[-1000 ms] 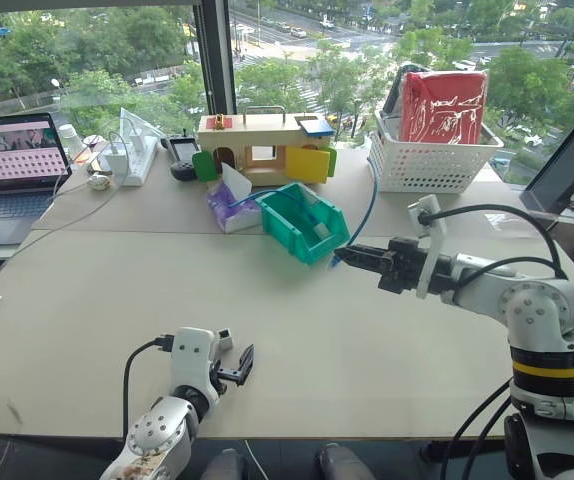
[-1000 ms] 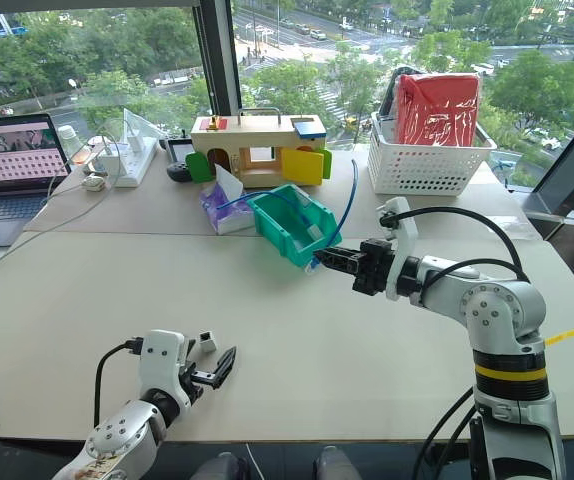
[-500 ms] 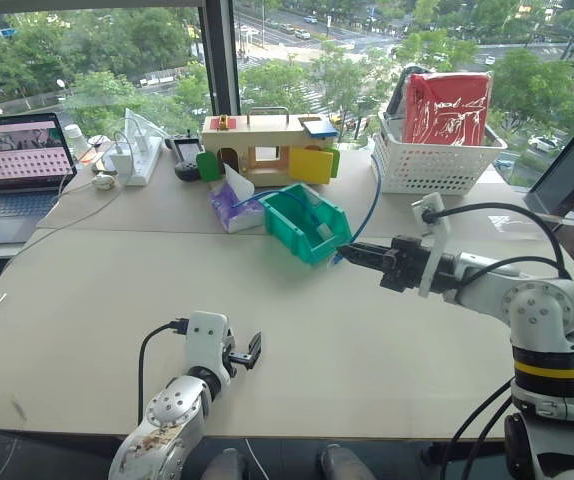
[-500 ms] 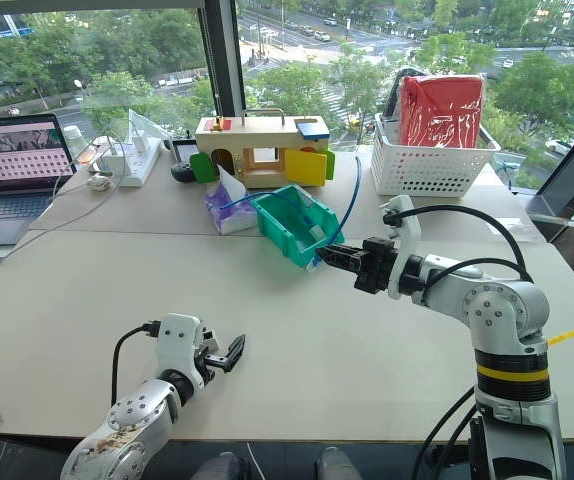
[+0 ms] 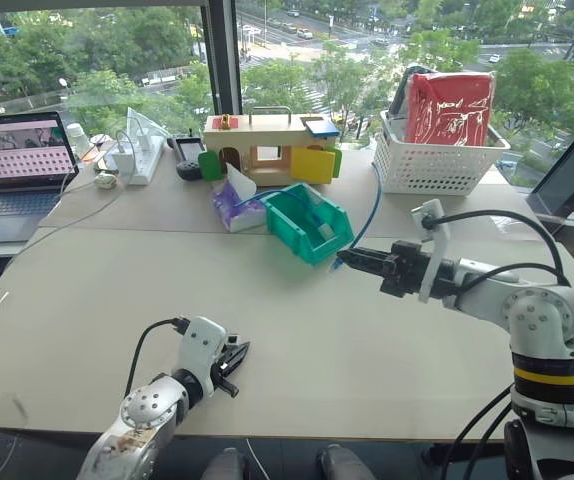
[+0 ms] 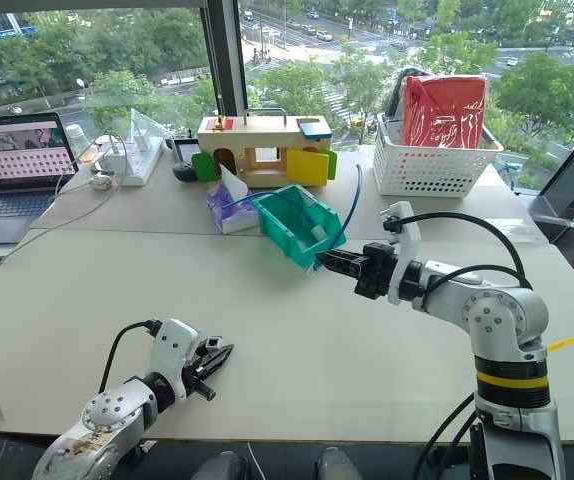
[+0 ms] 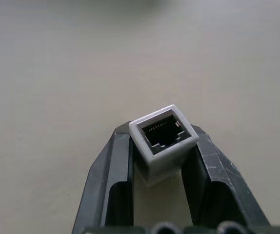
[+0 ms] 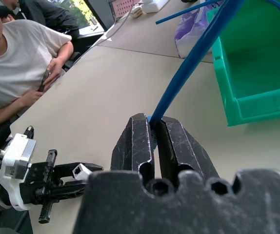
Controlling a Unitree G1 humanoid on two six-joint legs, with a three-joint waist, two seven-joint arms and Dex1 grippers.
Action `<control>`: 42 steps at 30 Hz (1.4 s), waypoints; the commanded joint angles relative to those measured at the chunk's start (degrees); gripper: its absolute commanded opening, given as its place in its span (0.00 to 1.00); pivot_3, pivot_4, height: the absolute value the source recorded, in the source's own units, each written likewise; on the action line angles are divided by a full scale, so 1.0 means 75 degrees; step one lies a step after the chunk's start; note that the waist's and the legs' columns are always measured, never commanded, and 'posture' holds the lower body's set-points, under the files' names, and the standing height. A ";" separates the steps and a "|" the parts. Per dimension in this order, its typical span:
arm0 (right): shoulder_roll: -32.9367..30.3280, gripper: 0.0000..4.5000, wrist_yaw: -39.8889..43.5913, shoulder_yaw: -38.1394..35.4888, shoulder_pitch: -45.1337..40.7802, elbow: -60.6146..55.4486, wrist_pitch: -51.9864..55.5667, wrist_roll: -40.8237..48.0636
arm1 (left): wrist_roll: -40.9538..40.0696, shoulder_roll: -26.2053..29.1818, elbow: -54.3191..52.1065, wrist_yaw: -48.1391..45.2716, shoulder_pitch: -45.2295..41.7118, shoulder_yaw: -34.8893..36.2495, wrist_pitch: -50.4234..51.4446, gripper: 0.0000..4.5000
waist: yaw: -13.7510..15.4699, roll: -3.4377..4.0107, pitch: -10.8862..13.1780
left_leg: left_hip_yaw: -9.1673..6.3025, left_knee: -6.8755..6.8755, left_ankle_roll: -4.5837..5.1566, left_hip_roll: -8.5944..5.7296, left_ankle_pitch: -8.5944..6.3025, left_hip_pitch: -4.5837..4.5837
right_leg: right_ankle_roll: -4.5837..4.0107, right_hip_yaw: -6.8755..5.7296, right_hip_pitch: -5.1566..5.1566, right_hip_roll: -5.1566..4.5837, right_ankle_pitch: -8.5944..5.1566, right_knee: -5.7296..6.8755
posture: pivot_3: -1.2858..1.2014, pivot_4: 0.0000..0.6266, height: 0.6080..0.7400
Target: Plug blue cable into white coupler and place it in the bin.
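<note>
Tabletop (image 5: 87,290): coupler (image 7: 162,137) and cable (image 8: 189,63) gripped.

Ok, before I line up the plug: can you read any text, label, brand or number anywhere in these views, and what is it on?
No text can be read anywhere.
Laptop screen: rows of small marks, too small to read.
Red package in the white basket: no legible print.
White coupler: no marking on the faces that show.
Bin: something small and white inside, too small to read anything on it or tell what it is.
</note>
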 commanded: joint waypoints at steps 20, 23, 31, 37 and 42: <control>0.0705 0.00 -0.2737 -0.1899 0.2200 -0.3039 -0.0657 0.1061 | 0.1399 -0.1175 0.9964 -0.6434 -0.6417 -0.1760 -0.7523 0.19 | 0.0105 0.0002 0.0000 | -0.0022 0.0007 0.0006 -0.0013 -0.0001 -0.0033 | 0.0009 -0.0023 0.0006 -0.0002 0.0001 -0.0005 | 0.52 0.24 1.00; 0.0688 0.00 -0.3025 -0.1972 0.2436 -0.3277 -0.0803 0.1230 | 0.1556 -0.1424 1.0761 -0.6638 -0.6859 -0.1748 -0.8003 0.19 | 0.0079 0.0001 0.0000 | -0.0022 0.0008 0.0007 -0.0012 -0.0001 -0.0033 | 0.0012 -0.0020 0.0005 -0.0001 0.0002 -0.0006 | 0.52 0.24 1.00; 0.0467 0.00 -0.3453 -0.1988 0.2741 -0.3503 -0.1163 0.1574 | 0.1961 -0.1797 1.1812 -0.6975 -0.7256 -0.1773 -0.8598 0.19 | 0.0036 0.0002 0.0000 | -0.0032 0.0007 0.0007 -0.0014 -0.0001 -0.0035 | 0.0012 -0.0023 0.0004 0.0000 0.0002 0.0000 | 0.52 0.24 1.00; 0.0229 0.00 -0.3623 -0.1963 0.2789 -0.3516 -0.1354 0.1775 | 0.2137 -0.1881 1.2072 -0.7134 -0.7247 -0.1778 -0.8651 0.19 | 0.0057 0.0002 -0.0001 | -0.0036 0.0008 0.0007 -0.0016 -0.0001 -0.0034 | 0.0013 -0.0024 0.0010 -0.0001 0.0001 -0.0001 | 0.52 0.24 1.00; 0.0076 0.00 -0.3726 -0.1911 0.2833 -0.3510 -0.1494 0.1933 | 0.2148 -0.1916 1.2160 -0.7199 -0.7288 -0.1663 -0.8522 0.54 | 0.0056 0.0002 -0.0001 | -0.0037 0.0008 0.0007 -0.0015 -0.0001 -0.0031 | 0.0013 -0.0025 0.0013 0.0000 0.0001 -0.0001 | 0.52 0.24 1.00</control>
